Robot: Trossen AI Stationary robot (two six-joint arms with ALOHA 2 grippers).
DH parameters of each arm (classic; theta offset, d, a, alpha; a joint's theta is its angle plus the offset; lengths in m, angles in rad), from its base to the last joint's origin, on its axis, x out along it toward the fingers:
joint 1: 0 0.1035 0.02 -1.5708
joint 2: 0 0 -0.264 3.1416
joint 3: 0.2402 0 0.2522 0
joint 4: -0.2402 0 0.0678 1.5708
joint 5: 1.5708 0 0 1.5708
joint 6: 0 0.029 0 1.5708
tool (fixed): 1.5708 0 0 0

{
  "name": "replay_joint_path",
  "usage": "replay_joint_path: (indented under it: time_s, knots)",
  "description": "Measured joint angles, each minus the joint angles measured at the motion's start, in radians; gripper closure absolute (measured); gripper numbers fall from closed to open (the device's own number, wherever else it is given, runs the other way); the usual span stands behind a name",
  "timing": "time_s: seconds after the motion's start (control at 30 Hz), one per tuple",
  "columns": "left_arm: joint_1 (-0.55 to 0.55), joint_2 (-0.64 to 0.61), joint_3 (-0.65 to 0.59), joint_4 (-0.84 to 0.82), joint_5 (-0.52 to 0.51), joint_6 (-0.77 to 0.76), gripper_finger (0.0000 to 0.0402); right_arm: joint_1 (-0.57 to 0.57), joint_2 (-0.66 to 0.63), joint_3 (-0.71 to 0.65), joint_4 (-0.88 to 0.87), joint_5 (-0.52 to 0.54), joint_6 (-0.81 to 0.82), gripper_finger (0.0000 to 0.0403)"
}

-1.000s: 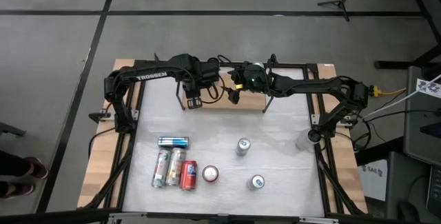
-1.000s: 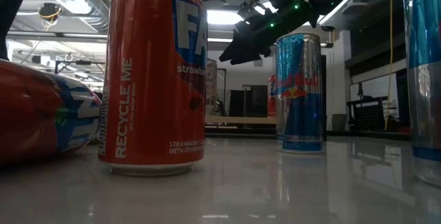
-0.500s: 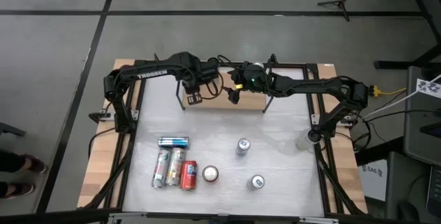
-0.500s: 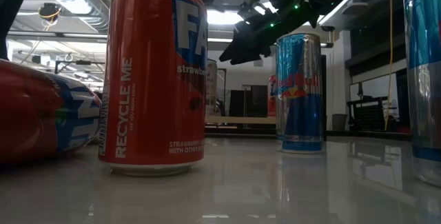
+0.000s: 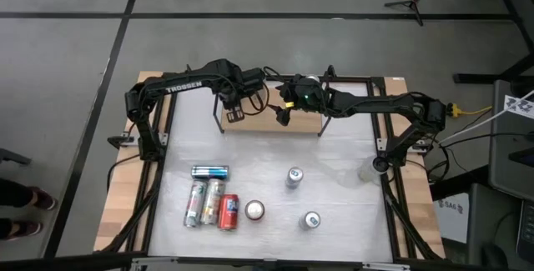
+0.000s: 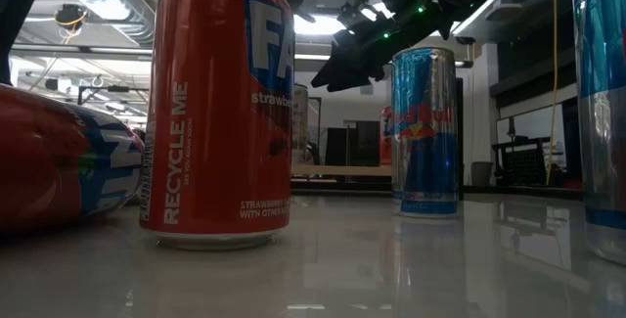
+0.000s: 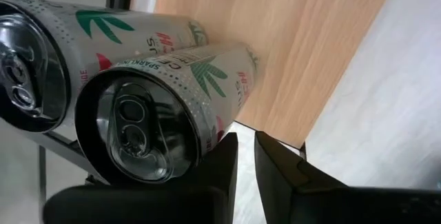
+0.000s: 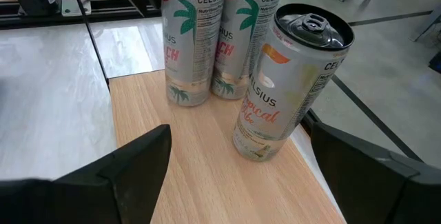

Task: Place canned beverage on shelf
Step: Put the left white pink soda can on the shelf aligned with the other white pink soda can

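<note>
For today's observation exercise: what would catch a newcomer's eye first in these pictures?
Both arms meet over the shelf at the table's far edge, where three silver cans stand ahead of the open right gripper. Nearer, a red can towers in the low view.

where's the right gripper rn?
High view: the right gripper hangs open over the middle of the shelf at the table's far edge. In its wrist view, three cans stand on the board ahead.

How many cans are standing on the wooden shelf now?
3 on the shelf: a first can and a second can side by side, a third can apart, nearer the camera. More may be hidden.
</note>
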Motion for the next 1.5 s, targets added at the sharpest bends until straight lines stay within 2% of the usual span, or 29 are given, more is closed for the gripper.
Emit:
replay_joint_path:
  time_s: [0.23,1.5]
  knots:
    - [0.000,0.000,0.000,0.000,-0.035,0.000,0.0362,0.000,0.000,0.000,0.000,0.000,0.000,0.0056]
    - [-0.005,0.000,0.007,-0.015,-0.048,0.003,0.0363,0.000,0.000,0.000,0.000,0.000,0.000,0.0056]
